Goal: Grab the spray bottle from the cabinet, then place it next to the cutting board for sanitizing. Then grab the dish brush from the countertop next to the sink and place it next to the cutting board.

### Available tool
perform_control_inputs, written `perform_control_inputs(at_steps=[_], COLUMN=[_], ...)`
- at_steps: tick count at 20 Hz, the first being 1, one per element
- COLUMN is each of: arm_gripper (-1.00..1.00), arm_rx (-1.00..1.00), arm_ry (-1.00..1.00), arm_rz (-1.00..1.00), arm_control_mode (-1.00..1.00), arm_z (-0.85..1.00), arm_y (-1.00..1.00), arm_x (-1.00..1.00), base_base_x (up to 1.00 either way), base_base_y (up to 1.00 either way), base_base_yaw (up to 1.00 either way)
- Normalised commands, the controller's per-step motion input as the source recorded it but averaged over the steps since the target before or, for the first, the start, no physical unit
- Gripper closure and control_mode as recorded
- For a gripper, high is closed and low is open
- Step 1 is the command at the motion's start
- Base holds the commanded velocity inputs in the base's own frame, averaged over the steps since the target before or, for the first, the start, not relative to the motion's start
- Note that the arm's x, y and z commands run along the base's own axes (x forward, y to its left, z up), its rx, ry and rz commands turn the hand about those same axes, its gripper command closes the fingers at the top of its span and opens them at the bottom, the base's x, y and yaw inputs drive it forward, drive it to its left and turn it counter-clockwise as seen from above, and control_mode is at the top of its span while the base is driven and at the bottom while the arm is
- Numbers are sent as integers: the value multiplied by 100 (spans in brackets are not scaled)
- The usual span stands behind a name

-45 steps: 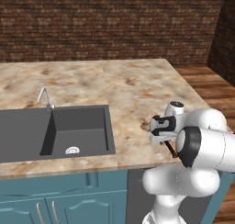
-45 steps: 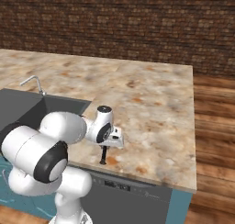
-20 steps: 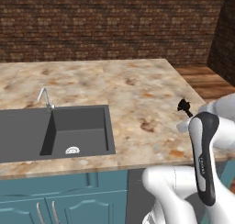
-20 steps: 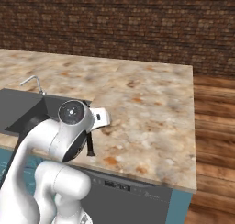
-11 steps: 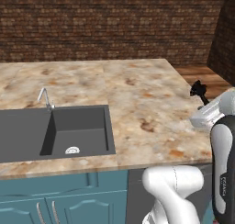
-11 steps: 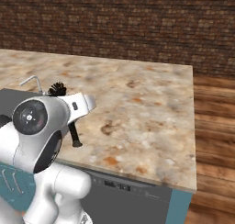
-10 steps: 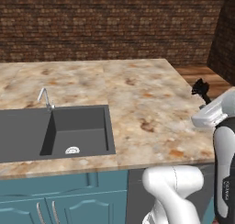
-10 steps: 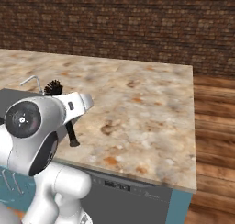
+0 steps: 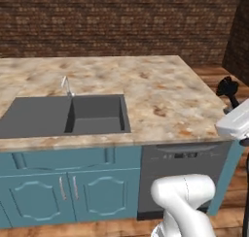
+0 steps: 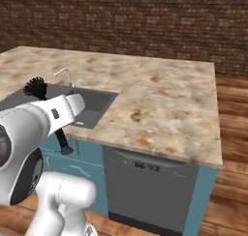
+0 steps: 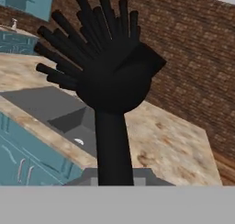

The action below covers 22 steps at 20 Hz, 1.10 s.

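So the brush (image 11: 112, 76) is off the desk (image 9: 160, 93) now, up in the air with the claw pinching its handle, bristles pointing up, off to the side of the sink (image 9: 68, 115). No board visible from here, so I'd guess carrying it over and setting it down is what's left.

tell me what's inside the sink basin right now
The sink looks bare: grey walls and floor, with a small round drain visible in the hand view. The faucet stands at its back edge. In the hand view, the held dish brush covers part of the basin, so that part is unseen.
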Motion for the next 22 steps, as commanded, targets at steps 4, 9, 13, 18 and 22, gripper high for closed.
perform_control_inputs(at_steps=[4, 9, 13, 18, 22], arm_gripper=[100, 100, 100, 100, 100], arm_rx=[0, 0, 0, 0, 0], arm_ry=[0, 0, 0, 0, 0], arm_rz=[0, 0, 0, 0, 0], arm_control_mode=[100, 100, 100, 100, 100], arm_z=[0, 0, 0, 0, 0], arm_y=[0, 0, 0, 0, 0], arm_x=[0, 0, 0, 0, 0], base_base_x=[-49, -11, 4, 24, 81], base_base_y=[100, 99, 82, 77, 96], base_base_yaw=[30, 60, 74, 66, 26])
